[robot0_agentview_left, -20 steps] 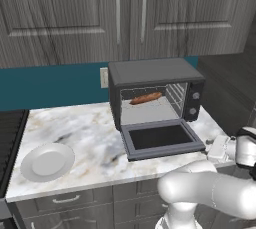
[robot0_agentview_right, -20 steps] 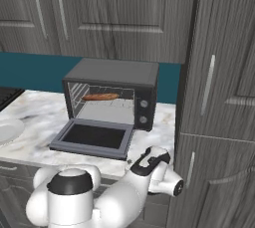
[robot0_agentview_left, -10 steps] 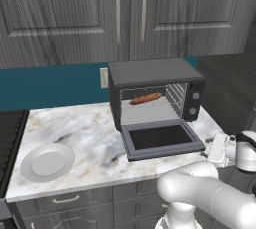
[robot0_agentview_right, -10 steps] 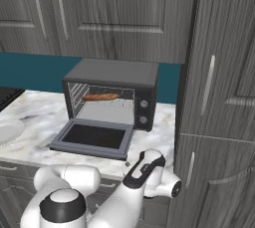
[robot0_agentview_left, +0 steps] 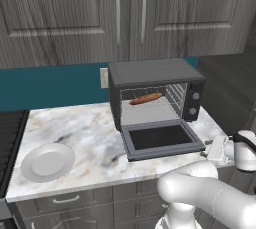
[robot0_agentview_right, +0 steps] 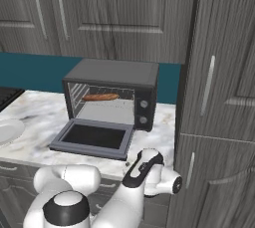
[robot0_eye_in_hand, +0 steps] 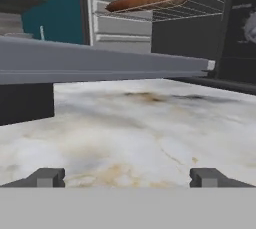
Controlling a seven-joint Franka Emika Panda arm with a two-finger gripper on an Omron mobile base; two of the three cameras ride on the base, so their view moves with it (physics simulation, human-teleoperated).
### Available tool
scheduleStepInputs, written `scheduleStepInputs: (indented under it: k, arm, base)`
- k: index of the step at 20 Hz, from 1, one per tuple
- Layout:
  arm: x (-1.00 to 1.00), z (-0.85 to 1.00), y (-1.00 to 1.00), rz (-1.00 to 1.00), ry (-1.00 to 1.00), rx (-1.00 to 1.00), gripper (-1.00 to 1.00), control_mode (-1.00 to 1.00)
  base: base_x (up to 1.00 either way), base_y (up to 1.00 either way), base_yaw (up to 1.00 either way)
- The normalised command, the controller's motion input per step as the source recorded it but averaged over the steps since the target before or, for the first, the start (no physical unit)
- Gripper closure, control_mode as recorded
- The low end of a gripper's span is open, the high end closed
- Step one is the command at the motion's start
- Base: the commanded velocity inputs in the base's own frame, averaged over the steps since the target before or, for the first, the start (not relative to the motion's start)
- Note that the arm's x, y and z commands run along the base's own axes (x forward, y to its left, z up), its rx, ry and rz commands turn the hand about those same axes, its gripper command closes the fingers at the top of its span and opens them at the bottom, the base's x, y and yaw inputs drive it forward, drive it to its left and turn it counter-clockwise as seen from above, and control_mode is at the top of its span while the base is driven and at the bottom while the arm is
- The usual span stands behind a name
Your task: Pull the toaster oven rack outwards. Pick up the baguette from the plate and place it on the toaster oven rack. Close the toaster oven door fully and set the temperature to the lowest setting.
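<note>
The oven (robot0_agentview_left: 156, 90) sits on the marble counter (robot0_agentview_left: 85, 133) w/ its door (robot0_agentview_left: 161, 139) dropped flat, glass facing up. The baguette (robot0_agentview_left: 146, 98) lies lengthwise on the rack (robot0_eye_in_hand: 186, 6) inside the cavity, up near the top, seen from both base views and from the hand view (there it shows at the top, on the wire grid). The plate (robot0_agentview_left: 47, 161) is bare, well apart from the oven toward the counter's left front, near the stove edge (robot0_agentview_left: 11, 143). The gripper (robot0_eye_in_hand: 128, 177) hangs low at the counter's front right, just off the door's right front corner; in the hand view its fingertips (robot0_eye_in_hand: 47, 177) stand spread wide, nothing between them, only bare marble ahead and the door's edge crossing above. Two knobs (robot0_agentview_left: 194, 104) show down the oven's right front. Grey cabinets (robot0_agentview_left: 125, 18) hang above, a teal backsplash (robot0_agentview_left: 50, 85) behind w/ a white outlet (robot0_agentview_left: 104, 77) just left of the oven. Drawers (robot0_agentview_left: 70, 200) run under the counter.
</note>
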Motion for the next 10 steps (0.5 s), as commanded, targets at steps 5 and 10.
scheduleStepInputs:
  k: [5,10]
  arm:
    - [-0.36,-0.46,0.00,0.00,0.16,0.00,-1.00,-1.00]
    - [-0.51,-0.21,0.04,0.03,-0.01,0.00,-1.00,-1.00]
  base:
    - [0.00,0.00,0.00]
    - [0.00,0.00,0.00]
